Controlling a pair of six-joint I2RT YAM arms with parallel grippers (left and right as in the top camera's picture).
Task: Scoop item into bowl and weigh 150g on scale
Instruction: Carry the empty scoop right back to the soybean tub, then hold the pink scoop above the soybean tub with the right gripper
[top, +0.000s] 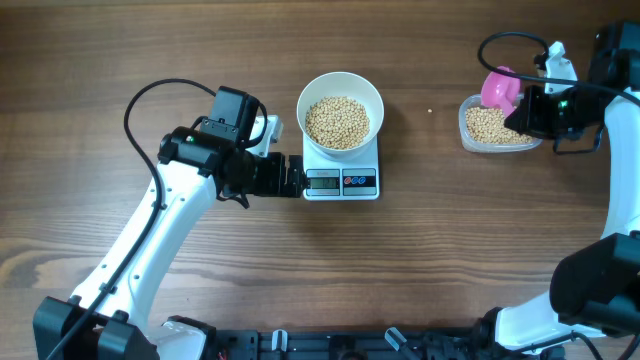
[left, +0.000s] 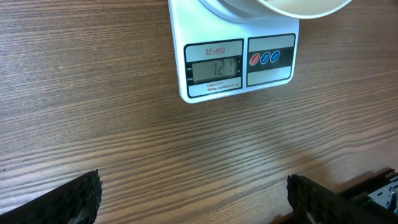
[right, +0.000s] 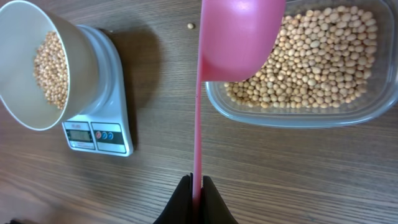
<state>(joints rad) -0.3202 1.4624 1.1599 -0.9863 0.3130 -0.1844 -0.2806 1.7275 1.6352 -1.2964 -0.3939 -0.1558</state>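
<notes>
The white bowl (top: 309, 93) holds a heap of tan beans (top: 337, 121) and stands on the white scale (top: 341, 183), whose display is lit (left: 214, 68). My left gripper (top: 292, 178) hovers just left of the scale's front, open and empty, its fingers (left: 68, 199) wide apart over bare wood. My right gripper (right: 198, 186) is shut on the thin handle of a pink scoop (right: 239, 37). The scoop's cup hangs over the left end of a clear tub (right: 298, 118) of beans (right: 323, 56). From the right wrist the bowl (right: 78, 56) and scale (right: 106, 127) lie far left.
The clear tub (top: 466, 137) sits at the right side of the table with the pink scoop (top: 500, 88) above it. One stray bean (right: 191, 26) lies on the wood between scale and tub. Cables loop over the back of the table.
</notes>
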